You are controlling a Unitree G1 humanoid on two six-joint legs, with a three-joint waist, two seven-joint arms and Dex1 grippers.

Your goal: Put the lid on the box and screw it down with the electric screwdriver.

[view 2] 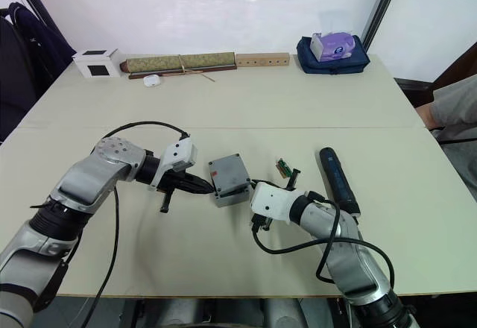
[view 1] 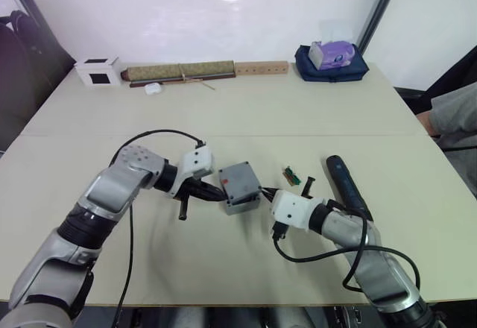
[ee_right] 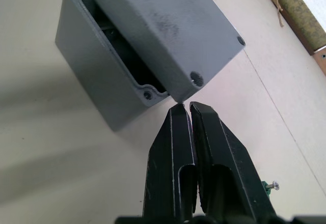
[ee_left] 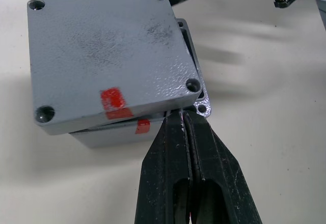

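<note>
Both tools — closed — touch lid [ee_left: 107, 56], skewed on box [ee_right: 97, 76].

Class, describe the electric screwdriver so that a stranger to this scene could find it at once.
Start at the beige table and go to its right half, beside the right gripper. The electric screwdriver lies flat there, a long dark cylinder. The little green strips and grey box nearby are much shorter.
</note>
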